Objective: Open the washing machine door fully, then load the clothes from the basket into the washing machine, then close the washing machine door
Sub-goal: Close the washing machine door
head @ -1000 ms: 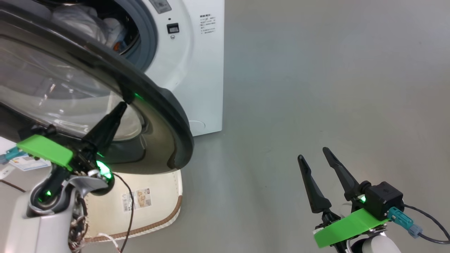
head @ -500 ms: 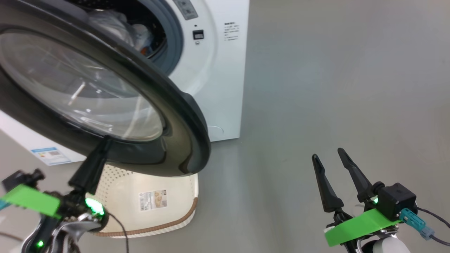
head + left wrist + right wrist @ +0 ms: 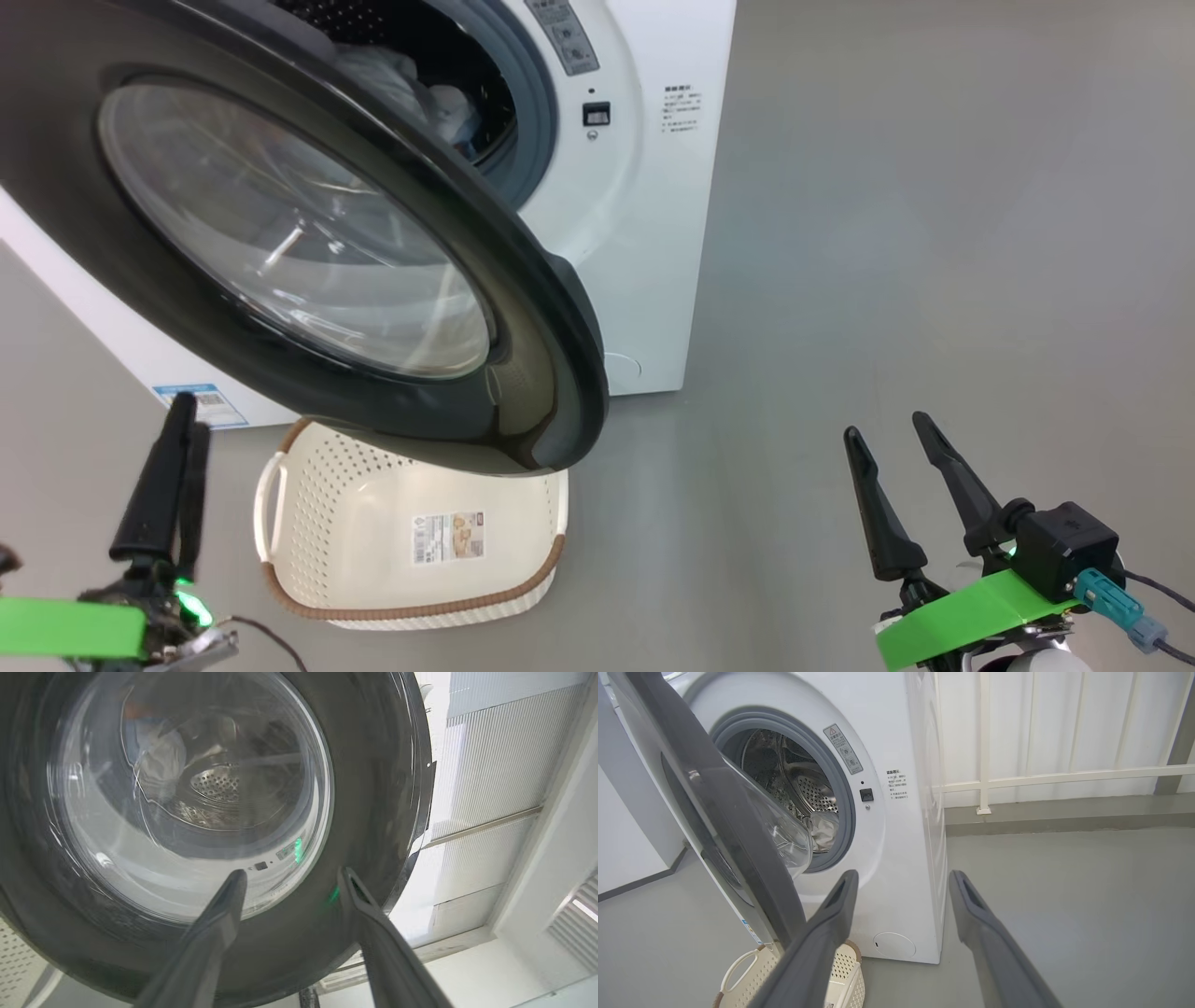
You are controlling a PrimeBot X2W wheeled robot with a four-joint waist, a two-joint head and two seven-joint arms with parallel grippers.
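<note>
L fingers (image 3: 210,942) apart, R fingers (image 3: 980,924) apart; clothes (image 3: 824,830) in washing machine (image 3: 653,233), label (image 3: 451,538) in basket (image 3: 327,485).

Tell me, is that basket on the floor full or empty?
Empty. In the basket the bare perforated floor and a label show, with nothing lying on them; the door hides its far edge.

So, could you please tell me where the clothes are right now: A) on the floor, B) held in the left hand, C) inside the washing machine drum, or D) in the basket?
C: the clothes lie in the drum of the washing machine behind the part-open door, and the visible floor of the basket holds just a label.
</note>
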